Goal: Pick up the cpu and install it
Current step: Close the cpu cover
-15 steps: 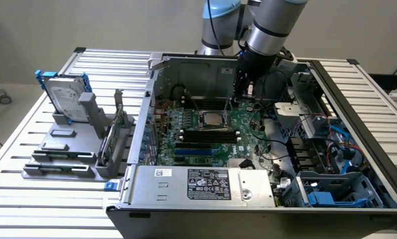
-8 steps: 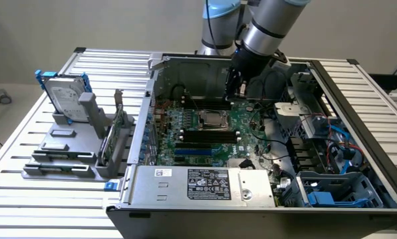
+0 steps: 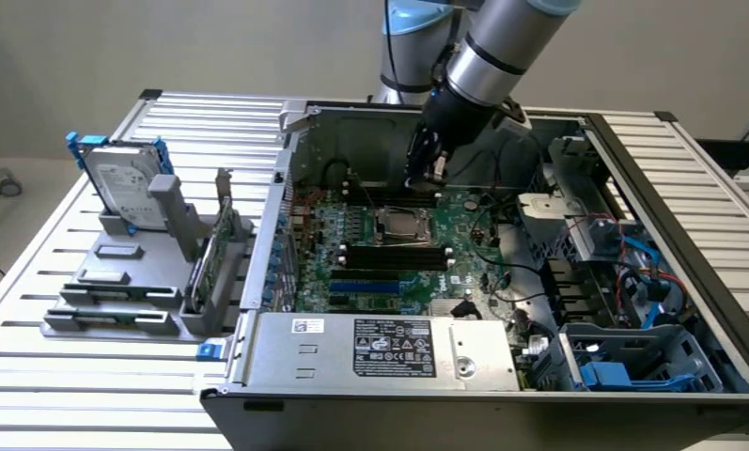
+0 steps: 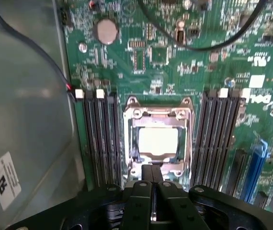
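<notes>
**Empty gripper hangs over seated cpu**

The gripper (image 4: pixel 151 170) hovers above the motherboard (image 4: pixel 175 57) inside the open computer case (image 3: pixel 287 282). Its fingers are pressed together with nothing between them. The cpu (image 4: pixel 158 141) lies flat within the metal frame of the socket (image 4: pixel 132 129), silvery top up, so the frame keeps it squared between the memory slots (image 4: pixel 100 139). The fingertips are near the socket's edge and apart from the chip. Whether the frame is latched cannot be told.

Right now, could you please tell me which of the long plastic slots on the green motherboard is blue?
The long blue slot, set outside one bank of black memory slots; every slot flanking the metal-framed socket is black.
</notes>
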Controlling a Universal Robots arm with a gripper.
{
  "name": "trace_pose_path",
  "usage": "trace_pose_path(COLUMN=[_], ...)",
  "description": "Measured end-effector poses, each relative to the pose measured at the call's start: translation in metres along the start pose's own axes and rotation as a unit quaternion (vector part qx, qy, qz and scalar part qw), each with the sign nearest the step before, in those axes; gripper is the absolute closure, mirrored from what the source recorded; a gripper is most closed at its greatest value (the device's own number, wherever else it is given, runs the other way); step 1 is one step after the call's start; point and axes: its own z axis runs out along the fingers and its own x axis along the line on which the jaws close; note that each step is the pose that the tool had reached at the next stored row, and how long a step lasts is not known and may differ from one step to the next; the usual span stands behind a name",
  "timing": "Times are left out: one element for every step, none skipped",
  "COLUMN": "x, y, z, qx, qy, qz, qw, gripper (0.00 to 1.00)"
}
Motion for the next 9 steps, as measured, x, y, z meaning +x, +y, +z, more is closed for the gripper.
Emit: trace_pose_path(x=[0.000, 0.000, 0.000, 0.000, 0.000, -0.001, -0.001, -0.001, -0.001], y=[-0.0023, -0.0041, -0.0058, -0.0072, -0.0084, -0.0095, -0.0103, -0.0105, -0.0104], z=[0.0011, 0.0023, 0.0038, 0.0057, 0.0080, 0.0105, 0.0127, 0.0146, 0.0165], qx=[0.0031, 0.0052, 0.0066, 0.0074, 0.0078, 0.0081, 0.0083, 0.0083, 0.0083], qy=[0.0000, -0.0001, -0.0001, -0.0001, -0.0001, -0.0001, -0.0001, 0.0000, -0.0001], qz=[0.000, 0.000, 0.000, 0.000, 0.000, 0.000, 0.000, 0.000, 0.000], qw=[1.0000, 1.0000, 1.0000, 1.0000, 1.0000, 1.0000, 1.0000, 1.0000, 1.0000], gripper=[0.89, 0.89, 0.89, 0.89, 0.89, 0.89, 0.89, 0.89, 0.89])
